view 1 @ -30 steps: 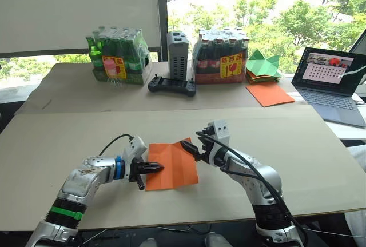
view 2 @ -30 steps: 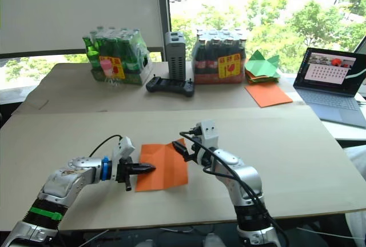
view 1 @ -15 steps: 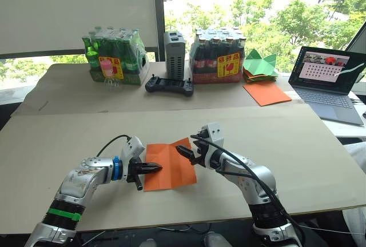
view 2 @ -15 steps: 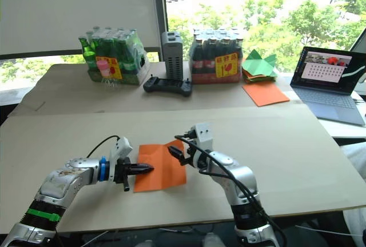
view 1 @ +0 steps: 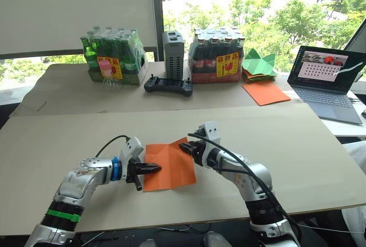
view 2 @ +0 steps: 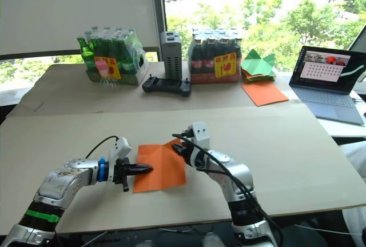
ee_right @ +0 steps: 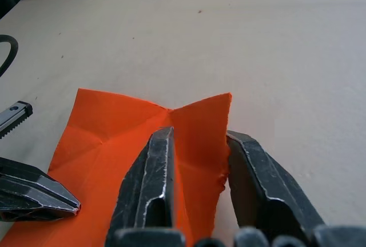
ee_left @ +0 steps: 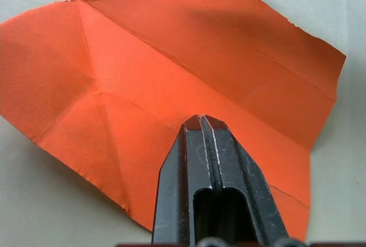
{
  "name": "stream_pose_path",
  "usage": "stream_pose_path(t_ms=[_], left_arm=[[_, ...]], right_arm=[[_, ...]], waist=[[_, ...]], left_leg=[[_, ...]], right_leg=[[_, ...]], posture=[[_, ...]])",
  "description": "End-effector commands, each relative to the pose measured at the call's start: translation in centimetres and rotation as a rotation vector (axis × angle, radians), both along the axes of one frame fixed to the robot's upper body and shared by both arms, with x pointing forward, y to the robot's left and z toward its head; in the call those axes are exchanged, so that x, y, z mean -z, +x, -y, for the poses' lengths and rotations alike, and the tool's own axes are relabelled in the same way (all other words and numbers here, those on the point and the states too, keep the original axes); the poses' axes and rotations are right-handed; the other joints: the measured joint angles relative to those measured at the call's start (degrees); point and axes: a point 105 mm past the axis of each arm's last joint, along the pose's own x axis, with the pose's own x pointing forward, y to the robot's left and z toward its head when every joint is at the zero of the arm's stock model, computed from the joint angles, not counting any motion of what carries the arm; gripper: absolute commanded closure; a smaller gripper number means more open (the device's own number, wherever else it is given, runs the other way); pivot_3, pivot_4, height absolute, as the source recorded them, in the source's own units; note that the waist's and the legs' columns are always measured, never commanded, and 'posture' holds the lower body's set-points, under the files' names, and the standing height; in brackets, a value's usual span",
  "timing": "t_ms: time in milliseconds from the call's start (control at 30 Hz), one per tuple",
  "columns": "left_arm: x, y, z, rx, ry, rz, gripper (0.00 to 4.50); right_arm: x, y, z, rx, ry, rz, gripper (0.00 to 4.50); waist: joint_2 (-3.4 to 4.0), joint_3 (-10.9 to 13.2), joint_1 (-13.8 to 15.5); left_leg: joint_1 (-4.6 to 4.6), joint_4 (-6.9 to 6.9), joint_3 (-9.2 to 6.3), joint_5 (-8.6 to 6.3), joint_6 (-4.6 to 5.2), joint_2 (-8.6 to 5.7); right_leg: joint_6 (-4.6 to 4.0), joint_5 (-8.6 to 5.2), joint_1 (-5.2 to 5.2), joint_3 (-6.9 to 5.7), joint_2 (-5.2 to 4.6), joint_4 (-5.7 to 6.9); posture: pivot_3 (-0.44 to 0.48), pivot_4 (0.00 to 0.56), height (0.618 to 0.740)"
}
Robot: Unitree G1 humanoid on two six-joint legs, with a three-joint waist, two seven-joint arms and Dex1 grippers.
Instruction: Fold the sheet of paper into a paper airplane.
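Observation:
The sheet of paper (view 1: 169, 167) lies on the near table, bright orange and creased. My left gripper (view 1: 158, 168) is shut, and its tips (ee_left: 201, 121) rest on the sheet's (ee_left: 171, 58) left half. My right gripper (view 1: 185, 148) is at the sheet's far right corner, which stands up off the table. In the right wrist view that raised corner (ee_right: 197, 115) sits between the two fingers of the right gripper (ee_right: 198, 139). The fingers stand close on either side of it, with a gap still between them.
On the far table stand two shrink-wrapped bottle packs (view 1: 113, 58) (view 1: 219, 55), a grey box (view 1: 173, 55) and a black controller (view 1: 167, 85). Green paper shapes (view 1: 261, 64), a bigger orange sheet (view 1: 265, 94) and an open laptop (view 1: 327, 81) lie at the far right.
My right gripper has moved onto the sheet's raised far corner and its fingers have narrowed from wide open. The left gripper has stayed shut on the sheet.

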Motion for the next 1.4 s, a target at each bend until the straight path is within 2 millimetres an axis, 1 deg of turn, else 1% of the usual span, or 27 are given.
stream_pose_path(t_ms=[33,100,300,500,700,867,967,1100,1167,1267,1400], left_arm=[[2.4,-0.3,-1.5,-0.081,0.074,-0.082,4.5],[2.3,-0.2,-1.5,-0.08,0.073,-0.082,4.5],[2.3,-0.1,-1.5,-0.083,0.075,-0.079,4.5],[2.1,0.1,-1.6,-0.09,0.074,-0.072,4.5],[1.7,0.4,-1.5,-0.1,0.064,-0.06,4.5],[1.2,0.9,-1.3,-0.112,0.055,-0.044,4.5],[0.2,1.5,-1.1,-0.127,0.027,-0.027,4.5],[-0.8,2.2,-1.0,-0.15,-0.006,-0.013,4.5],[-1.7,2.7,-0.8,-0.167,-0.036,-0.003,4.5],[-2.9,3.2,-0.4,-0.183,-0.081,0.006,4.5],[-4.4,3.7,0.3,-0.194,-0.142,0.016,4.5]], right_arm=[[-1.7,0.1,-0.7,-0.026,0.008,0.075,4.39],[-2.0,-0.2,-1.1,-0.056,-0.019,0.108,4.39],[-3.0,-1.6,-2.6,-0.191,-0.211,0.359,4.39],[-3.0,-2.6,-3.5,-0.302,-0.364,0.556,4.39],[-1.9,-2.2,-3.3,-0.36,-0.62,0.74,4.39],[-1.5,-1.9,-3.5,-0.408,-0.749,0.848,4.39],[-1.0,-1.9,-3.4,-0.459,-0.86,0.929,4.39],[-0.3,-1.7,-3.1,-0.499,-0.957,0.983,4.39],[0.1,-1.6,-2.8,-0.528,-1.019,1.018,4.39],[0.7,-1.5,-2.7,-0.558,-1.07,1.046,4.39],[1.0,-1.4,-2.6,-0.576,-1.097,1.06,4.39]], waist=[[0.0,0.0,0.0],[0.0,0.0,0.0],[0.0,0.0,0.0],[0.0,0.0,0.0],[-0.01,0.0,0.1],[-0.02,0.0,0.1],[-0.02,0.0,0.1],[-0.04,0.0,0.1],[-0.05,0.0,0.1],[-0.1,0.1,0.2],[-0.13,0.1,0.2]], left_leg=[[0.0,0.0,0.0,0.0,0.0,0.0],[0.0,0.0,0.0,0.0,0.0,0.0],[-0.01,0.0,0.01,0.0,0.0,-0.01],[-0.01,0.0,0.01,0.0,0.0,-0.01],[0.0,0.0,0.01,0.0,0.0,-0.01],[-0.02,0.0,0.01,0.0,0.0,-0.02],[-0.05,0.0,0.01,0.0,0.0,-0.02],[-0.1,0.0,0.0,0.0,0.0,-0.02],[-0.11,0.0,0.0,0.0,0.0,-0.02],[-0.23,0.01,-0.01,0.0,0.0,-0.03],[-0.29,0.01,-0.02,0.0,0.0,-0.05]], right_leg=[[0.0,0.0,0.0,0.0,0.0,0.0],[0.0,0.0,0.0,0.0,0.0,0.0],[0.01,-0.01,-0.02,0.0,0.0,-0.01],[0.01,-0.01,-0.02,0.0,0.0,-0.01],[0.01,-0.01,-0.03,0.01,0.0,-0.01],[0.01,-0.01,-0.03,0.0,0.0,-0.01],[0.0,0.0,-0.05,0.01,0.0,-0.01],[0.0,0.0,-0.1,0.0,0.0,-0.01],[0.0,0.0,-0.12,0.0,0.0,-0.01],[-0.01,0.0,-0.21,-0.01,0.0,-0.02],[-0.01,0.01,-0.24,-0.01,-0.03,-0.05]], posture=[[0.0,0.15,0.74],[0.0,0.15,0.74],[0.0,0.15,0.74],[0.0,0.15,0.74],[0.0,0.15,0.74],[0.0,0.15,0.74],[0.0,0.15,0.74],[0.0,0.15,0.74],[0.0,0.15,0.74],[0.0,0.15,0.74],[0.0,0.15,0.74]])
